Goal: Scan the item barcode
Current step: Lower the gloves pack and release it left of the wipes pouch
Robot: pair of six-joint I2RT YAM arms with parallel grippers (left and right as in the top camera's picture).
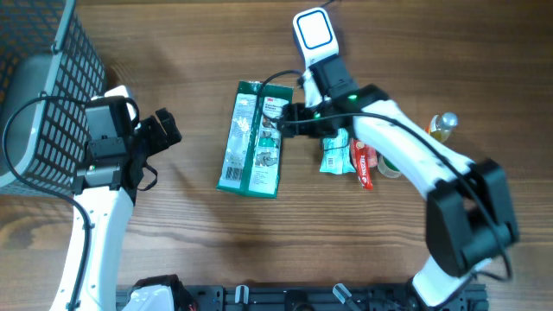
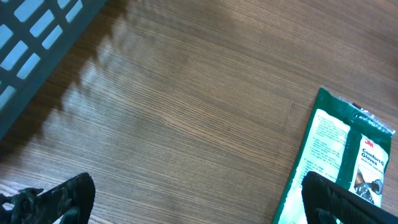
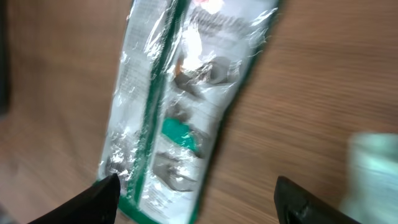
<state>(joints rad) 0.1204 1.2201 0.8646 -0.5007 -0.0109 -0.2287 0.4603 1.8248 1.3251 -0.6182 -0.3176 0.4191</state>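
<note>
The item, a green and white glove package (image 1: 255,138), lies flat on the wooden table, its long side running front to back. My right gripper (image 1: 289,117) hovers at its upper right edge, open, with nothing between the fingers. In the right wrist view the shiny package (image 3: 180,106) lies below the spread jaws (image 3: 196,186), blurred. My left gripper (image 1: 168,128) stands open to the left of the package, apart from it. In the left wrist view the package (image 2: 339,155) reaches under my right-hand fingertip (image 2: 323,193). A barcode can be made out at the package's near end. A white scanner head (image 1: 313,30) sits at the back.
A dark wire basket (image 1: 43,104) stands at the far left, also seen as the basket (image 2: 37,37) in the left wrist view. Right of the package lie a small green packet (image 1: 335,155), a red tube (image 1: 363,166) and a small bottle (image 1: 442,125).
</note>
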